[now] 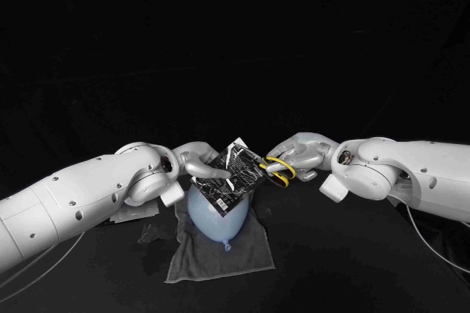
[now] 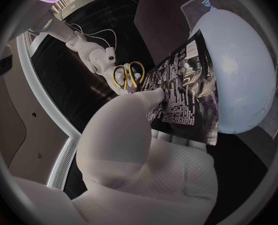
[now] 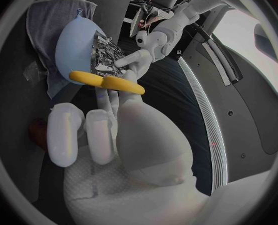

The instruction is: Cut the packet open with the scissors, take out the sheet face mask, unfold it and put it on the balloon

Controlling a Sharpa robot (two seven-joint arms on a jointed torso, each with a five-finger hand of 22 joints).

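- A black table (image 1: 352,259) carries a grey cloth (image 1: 250,248), with a pale blue rubber balloon (image 1: 214,221) lying on it.
- The left hand (image 1: 201,161) pinches a black printed foil packet (image 1: 230,176), tilted just above the balloon.
- The right hand (image 1: 301,152) grips yellow-handled scissors (image 1: 277,169), fingers closed on the handles, at the packet's edge.

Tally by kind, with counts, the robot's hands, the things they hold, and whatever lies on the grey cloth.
hands: 2, the left hand and the right hand
packet: 1, held by the left hand
scissors: 1 pair, held by the right hand
balloon: 1, on the cloth
Total: 5
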